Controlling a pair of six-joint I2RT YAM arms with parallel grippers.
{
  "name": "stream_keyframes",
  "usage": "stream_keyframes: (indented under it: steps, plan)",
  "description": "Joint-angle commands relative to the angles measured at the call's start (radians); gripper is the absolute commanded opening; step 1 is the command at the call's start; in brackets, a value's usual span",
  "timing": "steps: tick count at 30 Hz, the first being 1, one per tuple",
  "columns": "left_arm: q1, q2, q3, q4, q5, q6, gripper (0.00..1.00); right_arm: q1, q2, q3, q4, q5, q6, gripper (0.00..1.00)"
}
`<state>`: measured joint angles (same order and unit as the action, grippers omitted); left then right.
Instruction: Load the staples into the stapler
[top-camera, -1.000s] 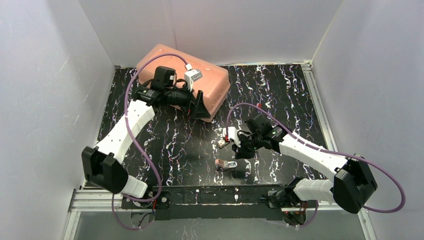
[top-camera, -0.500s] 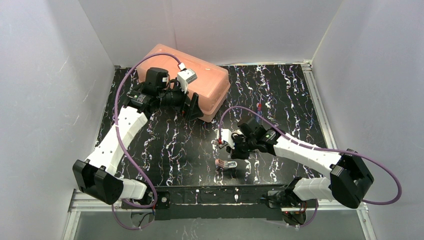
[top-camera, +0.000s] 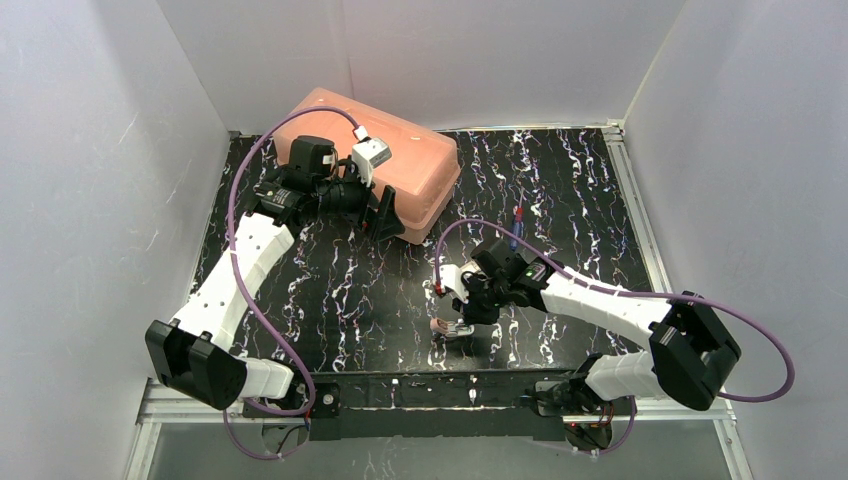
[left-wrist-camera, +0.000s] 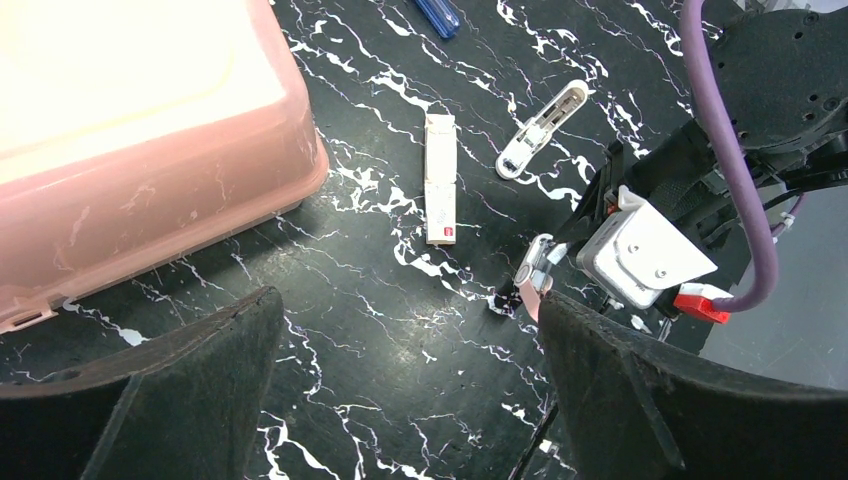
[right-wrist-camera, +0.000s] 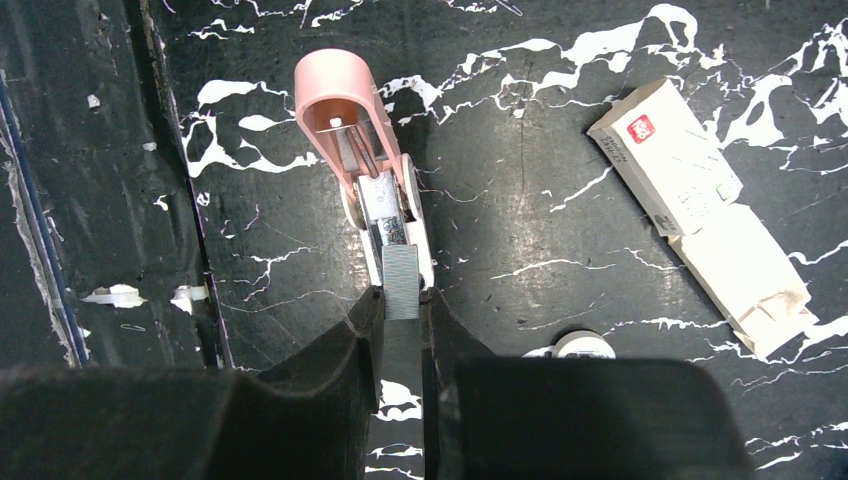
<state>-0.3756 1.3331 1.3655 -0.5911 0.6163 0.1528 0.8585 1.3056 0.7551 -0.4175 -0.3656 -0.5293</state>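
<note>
A pink stapler (right-wrist-camera: 352, 118) lies opened flat on the black marbled table, its metal channel (right-wrist-camera: 385, 205) facing up. It also shows as the small stapler (top-camera: 450, 328) near the front edge, and partly as the stapler (left-wrist-camera: 533, 272). My right gripper (right-wrist-camera: 401, 305) is shut on a grey strip of staples (right-wrist-camera: 401, 282). The strip's far end reaches over the near end of the channel. From above, the right gripper (top-camera: 466, 310) hangs just behind the stapler. My left gripper (left-wrist-camera: 408, 310) stands wide open with nothing in it; this left gripper (top-camera: 386, 214) hovers beside the pink bin.
An overturned pink bin (top-camera: 400, 160) fills the back left. A white staple box (right-wrist-camera: 700, 210) lies open right of the stapler, seen too as the box (left-wrist-camera: 440, 180). A white metal piece (left-wrist-camera: 540, 130) and a blue and red screwdriver lie further back.
The right arm has lowered the staple strip to the stapler. The left gripper pulled back toward the bin and opened a little wider.
</note>
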Motion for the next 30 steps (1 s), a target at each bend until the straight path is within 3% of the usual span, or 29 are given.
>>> stream_keyframes:
  steps: [1,30]
  plan:
    - [0.009,-0.043,-0.008,-0.003,0.025,0.005,0.97,0.009,0.007,-0.005,-0.006,-0.025,-0.010,0.13]
    - [0.022,-0.043,-0.013,0.012,0.069,-0.014,0.99,0.031,0.044,0.004,-0.003,-0.004,-0.016,0.13]
